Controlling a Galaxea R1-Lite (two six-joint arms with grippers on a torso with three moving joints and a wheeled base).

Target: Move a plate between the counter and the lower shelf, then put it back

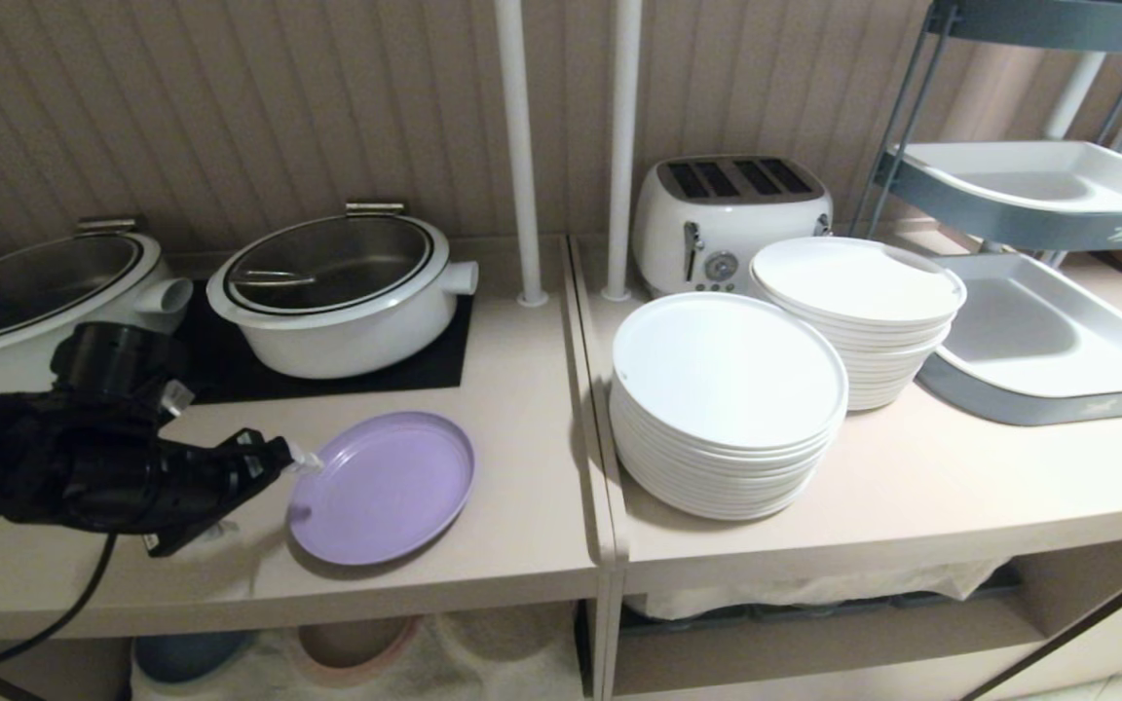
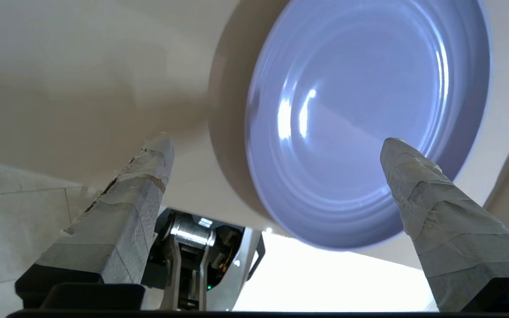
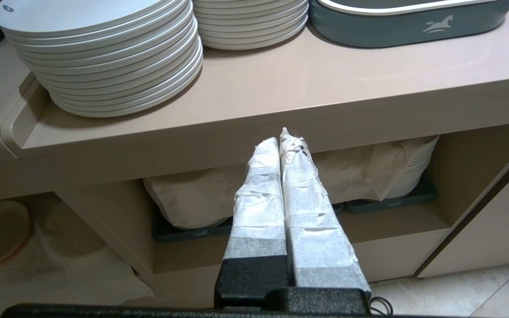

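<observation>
Clearly, from the head view, we find the plate lying flat on the counter, near the front edge and just in front of the black hob panel that carries 2 white pots. The left gripper sits level at the plate's left rim, its taped tips at or just off the edge; we cannot tell from here whether they touch. Below the counter, the lower shelf shows its wrinkled white cloth, with a blue plate and a pink-rimmed plate on it.

From the left wrist view, the 2 taped fingers stand spread wide, with the plate lying beyond and between them and nothing pinched. We see a round, glossy lilac dish with a low raised rim and faint rings in its well, resting on the beige top.

From the right wrist view, the right gripper has its fingers pressed together on nothing, hanging in front of the neighbouring cabinet under the stacked white plates.

We judge the plate is either just set down or about to be taken. If a pick-up follows, the spread fingers must bracket the thin rim and close without pushing the plate away.
</observation>
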